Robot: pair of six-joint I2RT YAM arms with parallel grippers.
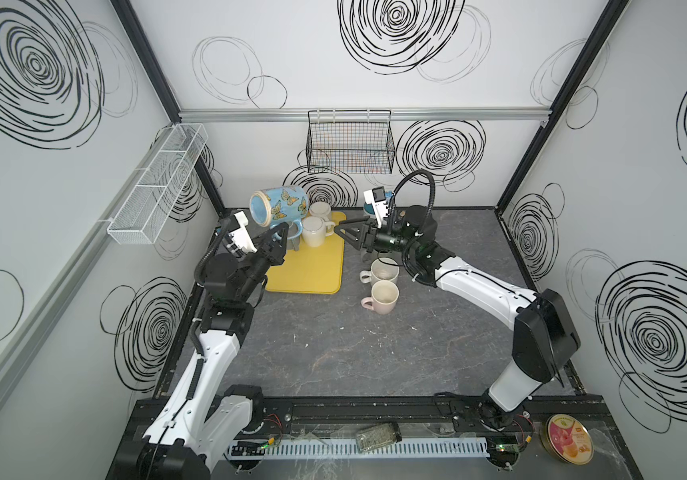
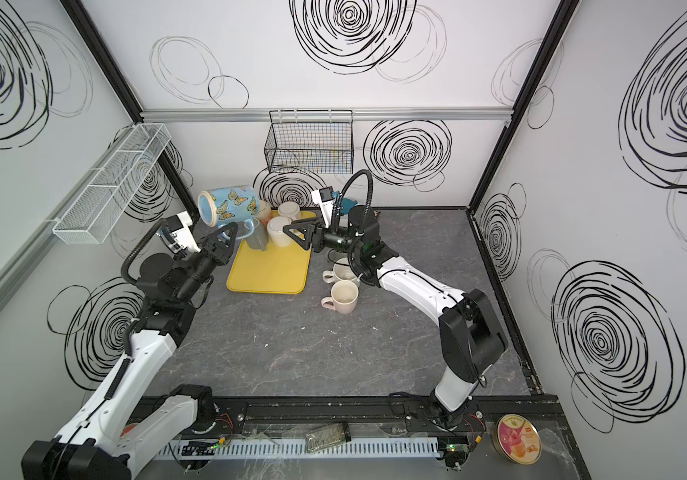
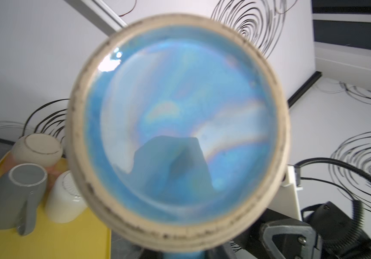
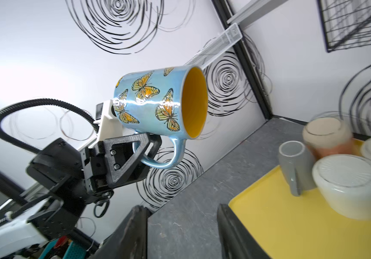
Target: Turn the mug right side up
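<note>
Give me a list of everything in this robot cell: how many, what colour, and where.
butterfly mug: one, blue with orange butterflies, in the air on its side
tray: one, yellow, back of the table
upside-down mugs: four, grey, peach, two white, on the tray
upright mugs: two, white and pink, right of the tray
wire basket: one, black, back wall
mesh basket: one, white, left wall
tin: one, pink-orange, front right
jar: one, lying at the front
left gripper: shut on the butterfly mug's handle
right gripper: open, empty
</note>
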